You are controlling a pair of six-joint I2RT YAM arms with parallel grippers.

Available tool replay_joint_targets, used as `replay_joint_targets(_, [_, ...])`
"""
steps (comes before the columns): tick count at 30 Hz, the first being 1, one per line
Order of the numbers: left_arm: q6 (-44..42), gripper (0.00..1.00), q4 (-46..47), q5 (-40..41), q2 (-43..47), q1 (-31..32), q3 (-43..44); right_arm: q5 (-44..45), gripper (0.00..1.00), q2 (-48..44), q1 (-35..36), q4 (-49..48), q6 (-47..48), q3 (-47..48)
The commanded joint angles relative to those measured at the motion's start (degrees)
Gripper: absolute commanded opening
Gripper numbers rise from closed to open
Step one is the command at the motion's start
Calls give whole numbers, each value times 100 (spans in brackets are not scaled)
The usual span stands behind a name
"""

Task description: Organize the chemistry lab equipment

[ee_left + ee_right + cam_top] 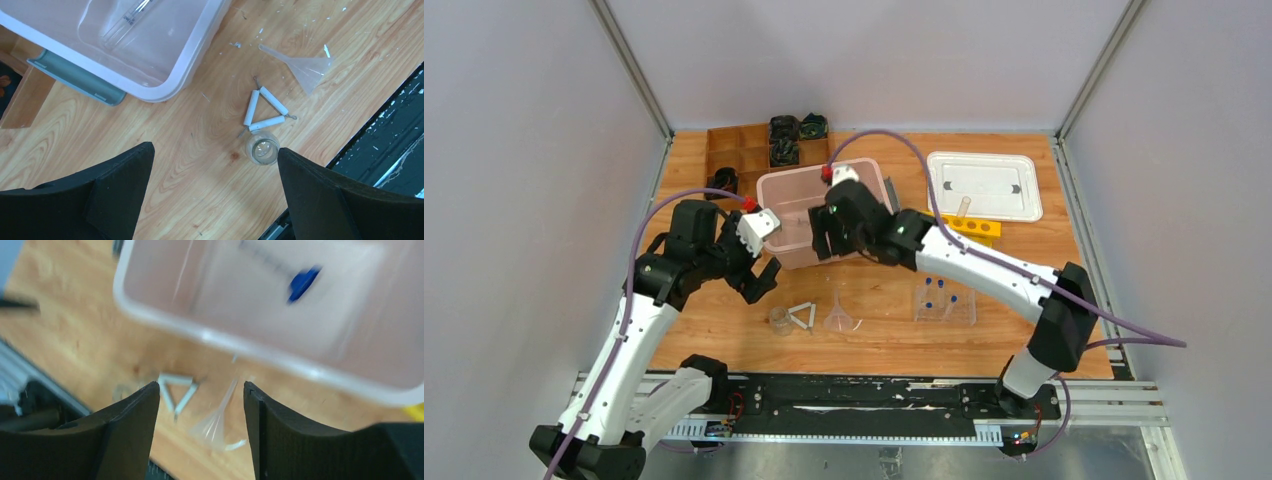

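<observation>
Nearest the bases, on the wooden table [884,340], the small beaker [262,148] is standing upright. The white wire triangle [262,107] is lying just beside it at 3 o'clock in the overhead view, and the funnel [305,65] and the clear tray [945,300] of blue-capped tubes [936,284] are sitting farther along that line. The left gripper [215,150] is hovering behind the beaker with jaws spread wide and empty. We are judging that a good pick means centring on the glass and dropping straight down without nudging the triangle. The right gripper [201,387] is hanging over the near rim of the pink bin [210,335], its jaws parted and holding nothing. What looks like the blue-tipped rod [302,282] is lying inside the bin, though that view is smeared. Toward 1 o'clock, the yellow tube rack [972,226] is sitting against the white lid [982,185]. The brown box [734,150] is sitting at 11 o'clock, and plain grey walls [854,60] are closing in the far side.
</observation>
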State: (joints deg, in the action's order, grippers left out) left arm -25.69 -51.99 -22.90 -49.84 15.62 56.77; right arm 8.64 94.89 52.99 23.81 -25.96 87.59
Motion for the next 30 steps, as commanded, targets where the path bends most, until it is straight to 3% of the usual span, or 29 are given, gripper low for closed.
replay_joint_targets(1, [-98, 100, -100, 104, 85, 12, 58, 169, 67, -137, 819, 374, -363, -1026])
replay_joint_targets(9, [-260, 100, -259, 270, 132, 12, 51, -71, 65, 47, 1516, 434, -321, -1652])
replay_joint_targets(22, [-394, 100, -299, 453, 160, 12, 47, 111, 62, 512, 1542, 325, -318, -1896])
replay_joint_targets(26, [-394, 100, -313, 435, 163, 12, 103, 117, 54, 474, 1544, 216, -284, -1969])
replay_joint_targets(30, [-387, 100, -311, 435, 143, 10, 129, 397, 38, 353, 1555, 187, -134, -2023])
